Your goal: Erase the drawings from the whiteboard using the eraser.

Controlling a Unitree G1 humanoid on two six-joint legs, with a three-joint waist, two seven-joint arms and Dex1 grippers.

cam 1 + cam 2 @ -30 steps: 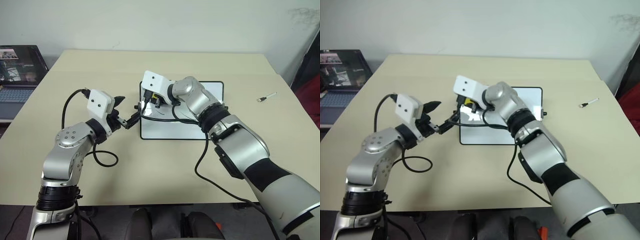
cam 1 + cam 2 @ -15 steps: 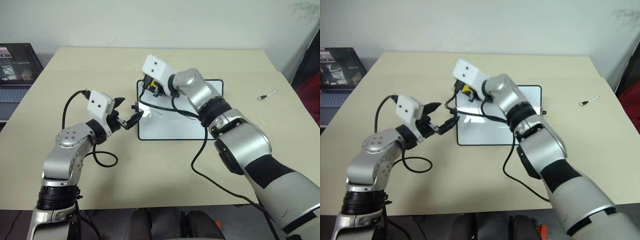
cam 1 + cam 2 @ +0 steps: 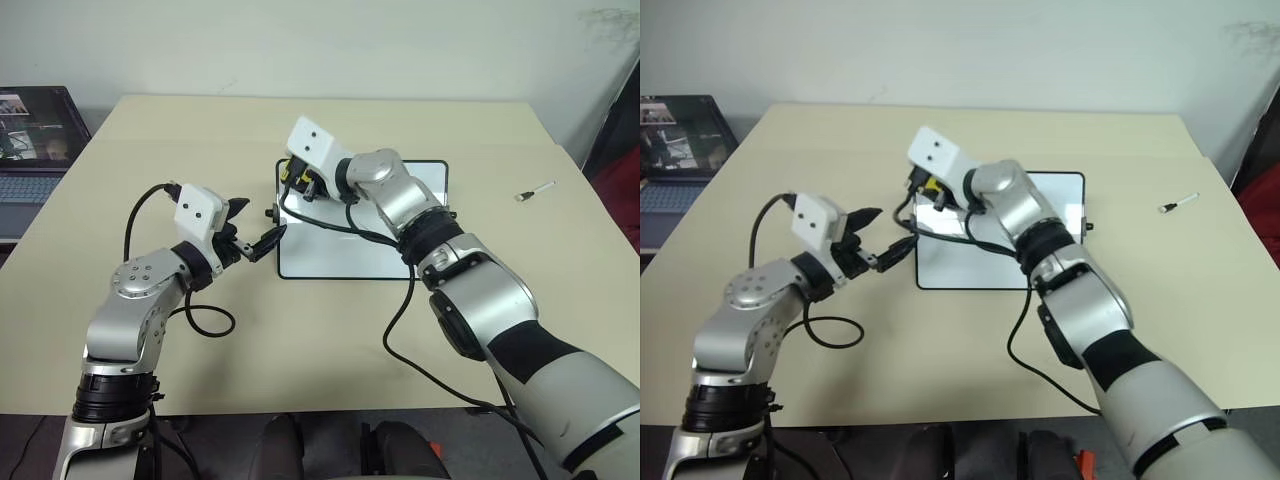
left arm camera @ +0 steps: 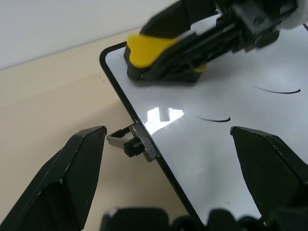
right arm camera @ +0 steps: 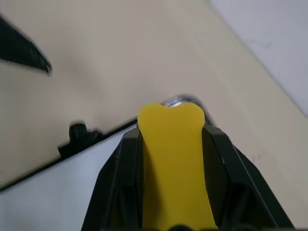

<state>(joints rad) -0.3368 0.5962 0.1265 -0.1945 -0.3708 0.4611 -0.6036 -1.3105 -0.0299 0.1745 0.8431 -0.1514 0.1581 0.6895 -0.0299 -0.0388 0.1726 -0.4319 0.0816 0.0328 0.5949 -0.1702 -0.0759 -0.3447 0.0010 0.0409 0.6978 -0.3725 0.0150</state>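
Your right gripper [image 5: 171, 159], clamped on the eraser [image 4: 147, 48], has swept to the board's [image 3: 385, 262] far left corner. Two strokes [image 4: 240, 103] remain. Left gripper [image 4: 178, 180] straddles the left edge, fingers apart.

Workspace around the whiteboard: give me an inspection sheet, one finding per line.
Surface: beige table, bare apart from the items below.
Job's things: whiteboard flat on the table; two short drawings remain on it; eraser at the board's far left corner.
Clutter: white pen at the table's right edge.
Grippers: right gripper shut on the eraser; left gripper, fingers open, straddles the board's left-side knob.
Cables: black cables along both arms.
Surroundings: laptop left of the table; pale wall behind.
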